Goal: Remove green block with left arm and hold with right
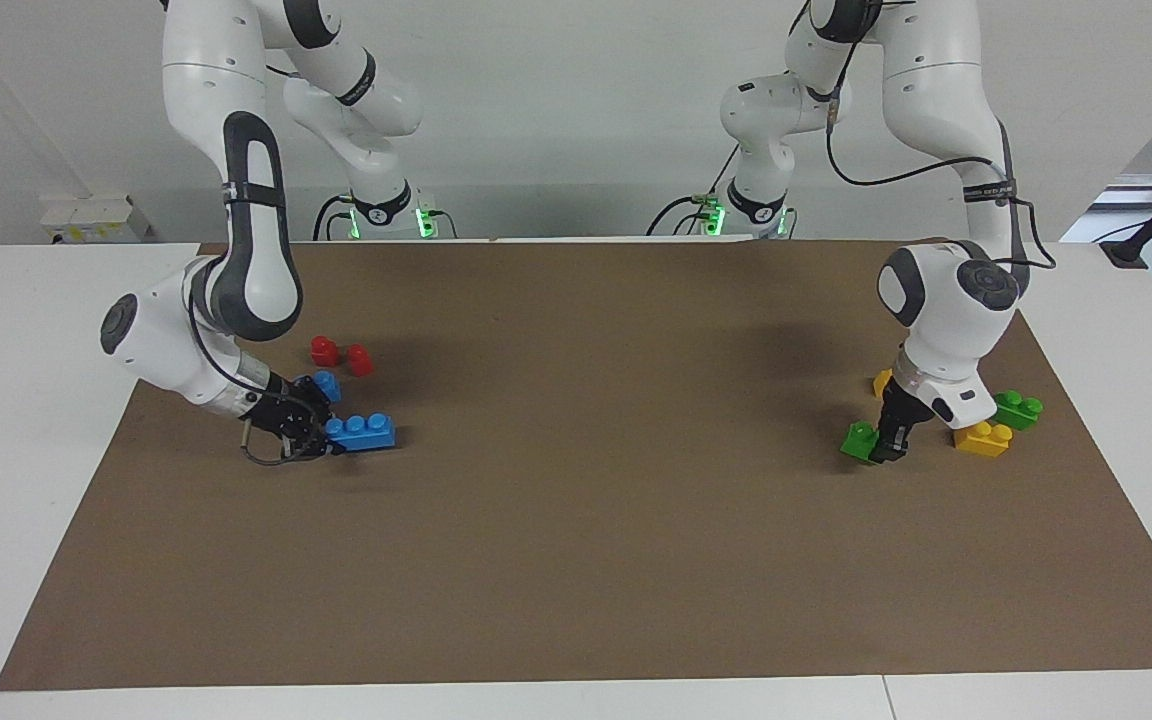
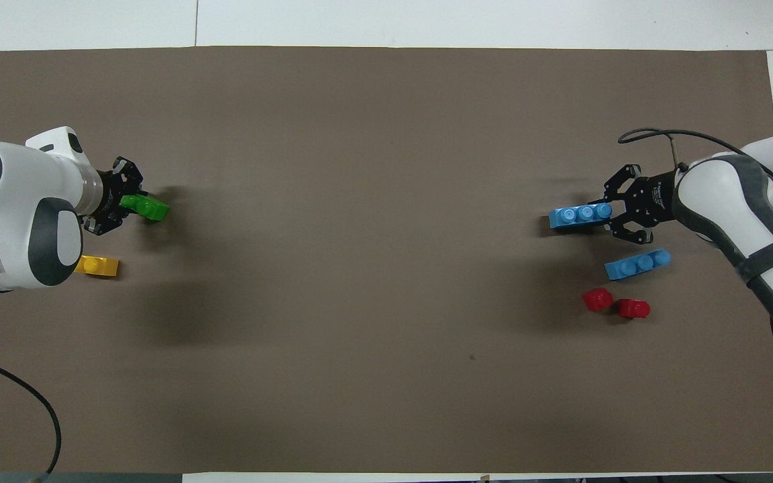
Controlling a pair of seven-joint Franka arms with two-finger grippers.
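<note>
White arms [image 1: 236, 150], black end effectors [image 1: 288, 425].

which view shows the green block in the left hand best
The overhead view: the green block sticks out clear of the left hand, its top in plain sight. In the facing view the hand covers part of the block, low over the mat.

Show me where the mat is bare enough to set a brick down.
The brown mat is bare between the blue bricks at the right gripper and the green block at the left gripper. Both ends are crowded.
</note>
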